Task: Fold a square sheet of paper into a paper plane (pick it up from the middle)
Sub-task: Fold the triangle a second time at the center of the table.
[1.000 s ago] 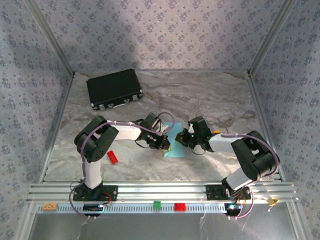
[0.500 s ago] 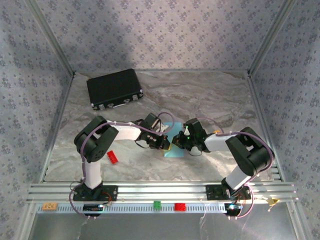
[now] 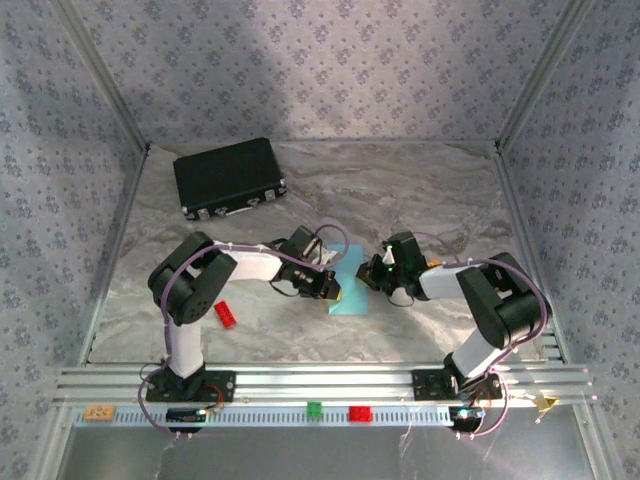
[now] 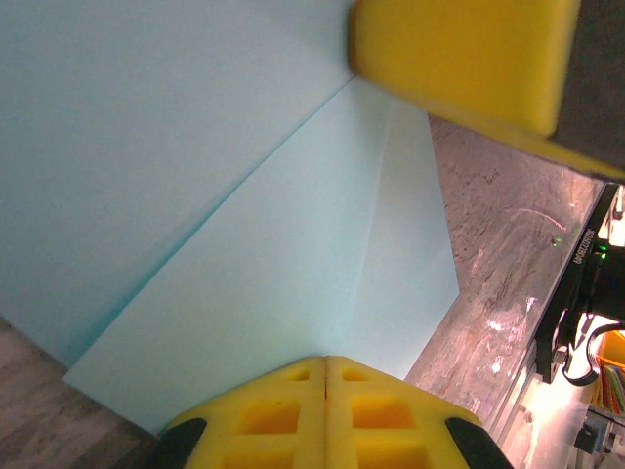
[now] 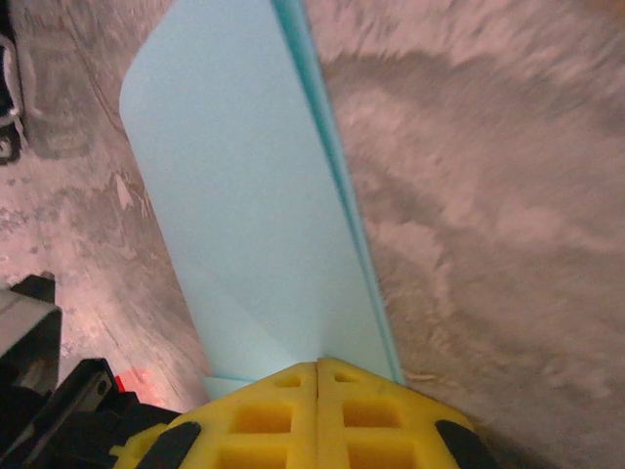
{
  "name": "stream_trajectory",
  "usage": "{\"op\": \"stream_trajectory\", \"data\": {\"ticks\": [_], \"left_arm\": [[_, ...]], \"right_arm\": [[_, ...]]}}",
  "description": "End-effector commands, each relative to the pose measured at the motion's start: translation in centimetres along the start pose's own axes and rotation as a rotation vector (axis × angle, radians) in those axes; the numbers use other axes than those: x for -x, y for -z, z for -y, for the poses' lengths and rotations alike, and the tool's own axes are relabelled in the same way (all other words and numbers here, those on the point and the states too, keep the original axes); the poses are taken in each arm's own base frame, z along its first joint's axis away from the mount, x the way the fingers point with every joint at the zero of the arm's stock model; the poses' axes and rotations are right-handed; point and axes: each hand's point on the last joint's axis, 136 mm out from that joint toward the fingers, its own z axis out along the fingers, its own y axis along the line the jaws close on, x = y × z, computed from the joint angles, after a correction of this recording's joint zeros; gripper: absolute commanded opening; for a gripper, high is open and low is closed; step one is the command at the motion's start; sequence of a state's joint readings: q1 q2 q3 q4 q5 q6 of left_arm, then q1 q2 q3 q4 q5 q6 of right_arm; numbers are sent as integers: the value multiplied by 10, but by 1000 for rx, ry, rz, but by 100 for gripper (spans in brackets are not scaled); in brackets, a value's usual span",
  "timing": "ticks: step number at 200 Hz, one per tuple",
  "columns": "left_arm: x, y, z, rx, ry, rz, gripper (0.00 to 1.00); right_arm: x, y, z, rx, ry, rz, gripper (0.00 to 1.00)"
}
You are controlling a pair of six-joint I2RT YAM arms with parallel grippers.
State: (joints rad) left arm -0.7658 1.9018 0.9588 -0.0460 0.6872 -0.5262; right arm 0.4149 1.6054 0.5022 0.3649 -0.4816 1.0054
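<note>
Both left fingers (image 4: 283, 415) and right fingers (image 5: 273, 410) are closed, tips on the part-folded paper (image 3: 352, 300) lying just below frame centre on the surface (image 3: 400, 190), so we should, we judge, press flat and run evenly along the crease (image 4: 372, 195) without shifting it.

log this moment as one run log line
stage: folding, creases in | square sheet of paper: mid-table, partly folded | left gripper: shut, tips over sheet | right gripper: shut, at folded edge
</note>
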Motion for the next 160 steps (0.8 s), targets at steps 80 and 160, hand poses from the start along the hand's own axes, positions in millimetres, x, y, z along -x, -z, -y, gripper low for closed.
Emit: {"op": "stream_trajectory", "data": {"ticks": [80,160], "left_arm": [[-29,-7,-33,106,87,-73,0],[-20,-6,-23,77,77,-57,0]], "right_arm": [[-7,18,-32,12,134,5,7],[-16,-2,20,-106,22,-30,3]]}}
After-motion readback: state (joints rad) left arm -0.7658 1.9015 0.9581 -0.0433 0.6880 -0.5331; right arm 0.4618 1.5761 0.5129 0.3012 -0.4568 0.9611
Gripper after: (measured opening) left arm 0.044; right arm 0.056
